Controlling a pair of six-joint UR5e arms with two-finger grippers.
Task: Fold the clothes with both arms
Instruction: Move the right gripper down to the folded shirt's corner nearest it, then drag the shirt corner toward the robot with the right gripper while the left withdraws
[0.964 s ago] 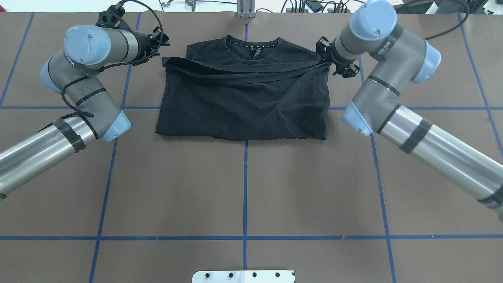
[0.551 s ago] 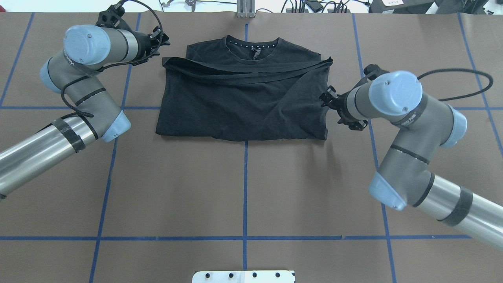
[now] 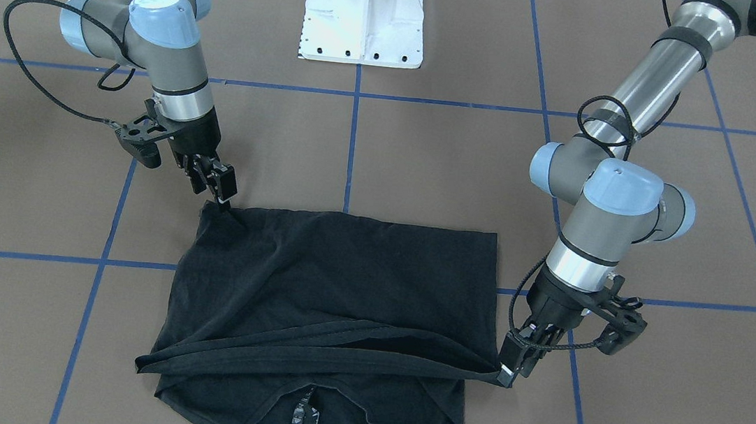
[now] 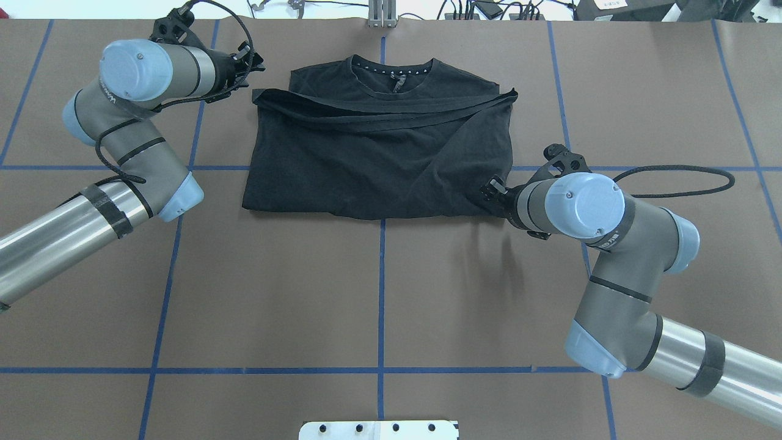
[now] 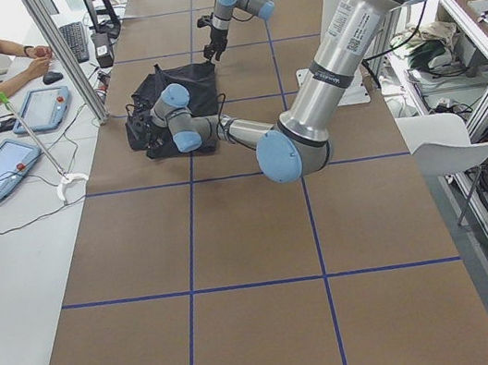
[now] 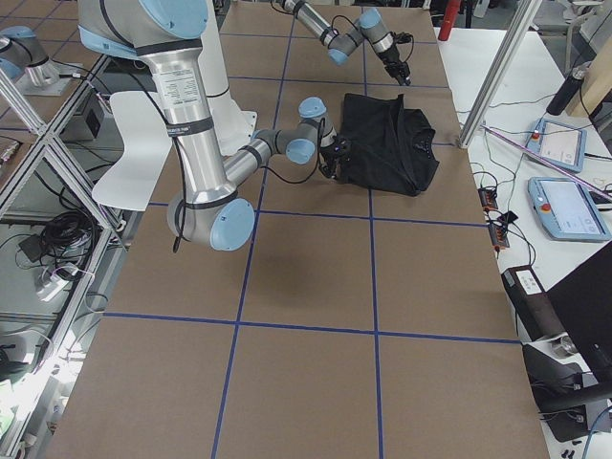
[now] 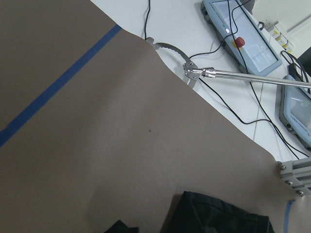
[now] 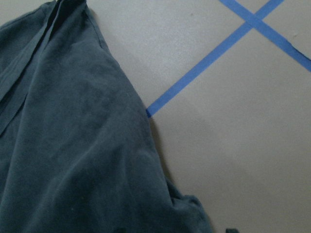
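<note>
The brown table bears the black T-shirt, folded, its collar away from the robot. The right gripper sits at its near right corner and the left gripper at the folded band's left end. Neither one grips yet.

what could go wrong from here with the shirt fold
1. The right gripper is at the folded corner of the T-shirt nearest the robot; it may pinch only some layers and pull the fold apart.
2. The folded band across the shirt lies loose and slanted, one end at the left gripper; dragging could shift it.
3. The grippers sit at diagonal corners, so a lift may skew the shirt.
</note>
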